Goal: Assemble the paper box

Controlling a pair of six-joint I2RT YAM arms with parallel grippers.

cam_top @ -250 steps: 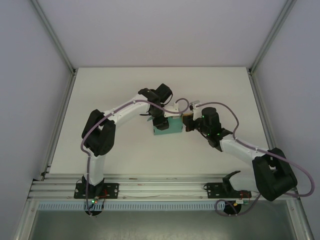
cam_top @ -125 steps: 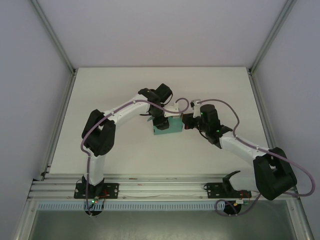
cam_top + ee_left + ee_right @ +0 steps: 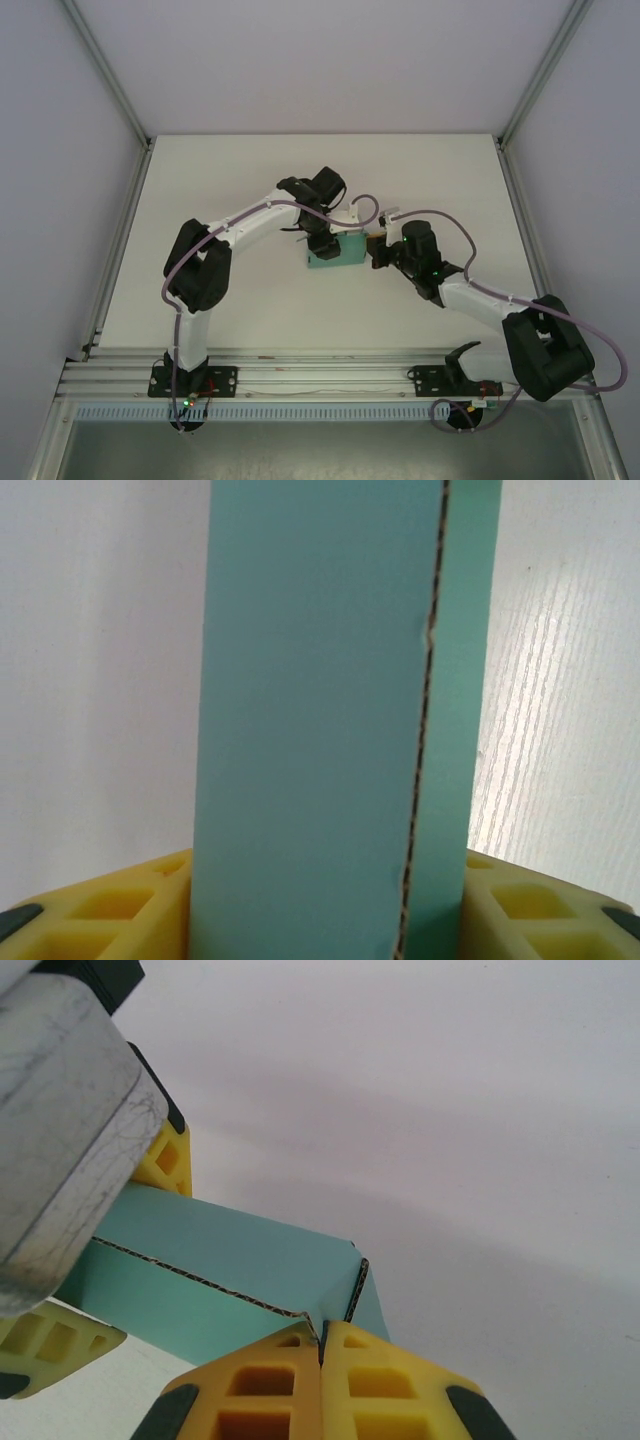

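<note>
Overhead, paper box (image 3: 341, 259) half-hidden (under left gripper (image 3: 322, 246))

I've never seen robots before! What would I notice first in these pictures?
The teal-green paper box stands out at the middle of the white table, gripped from both sides. The left gripper clamps it between yellow fingers, and the right gripper pinches its corner edge.

place: robot lab test cell | evidence: white table (image 3: 300, 310), aluminium frame rails (image 3: 300, 375), plain white enclosure walls (image 3: 300, 60)
</note>
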